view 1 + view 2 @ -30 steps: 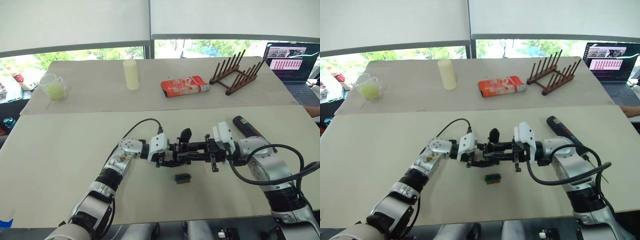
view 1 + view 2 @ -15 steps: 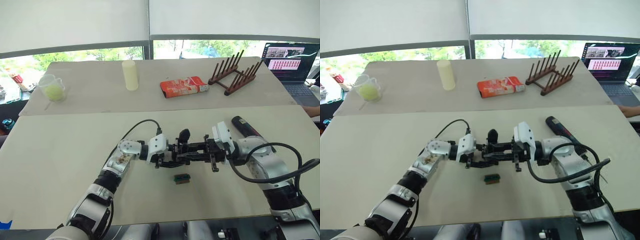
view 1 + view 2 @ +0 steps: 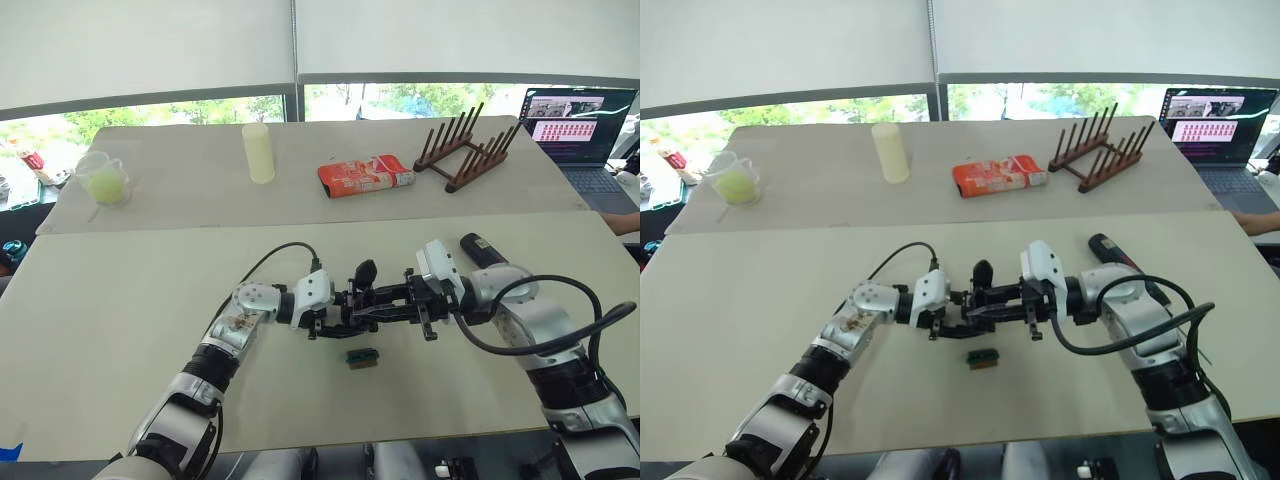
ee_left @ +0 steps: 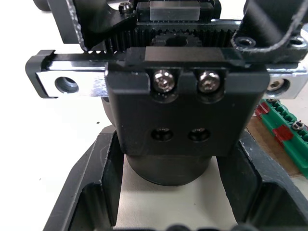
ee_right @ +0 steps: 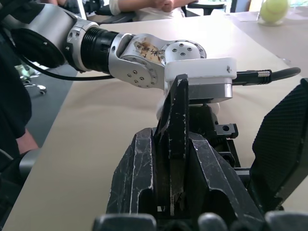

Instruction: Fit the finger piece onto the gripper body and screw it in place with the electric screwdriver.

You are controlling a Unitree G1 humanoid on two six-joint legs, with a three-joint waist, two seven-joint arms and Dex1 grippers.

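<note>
Chunky black gripper body (image 3: 362,303) sits mid-bench, clamped in my left pincer (image 3: 335,312). Right pincer (image 3: 400,304) clamped on slim black wedge finger piece (image 5: 173,144) at body. Risk: misaligned seating jams wedge; I go slow.

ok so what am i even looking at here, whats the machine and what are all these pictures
It is a humanoid robot with two arms working over a table. Two pictures come from a stereo camera on its head; the other two come from cameras on its wrists, looking along the fingers. The left end effector and the right end effector meet mid-table around a small black gripper body. The right wrist view shows a black finger piece between that end effector's fingers. A small green block lies just in front, and the black electric screwdriver beside the right arm. On the far table stand a cup, a pale cylinder, a red packet, a wooden rack and a laptop.
</note>
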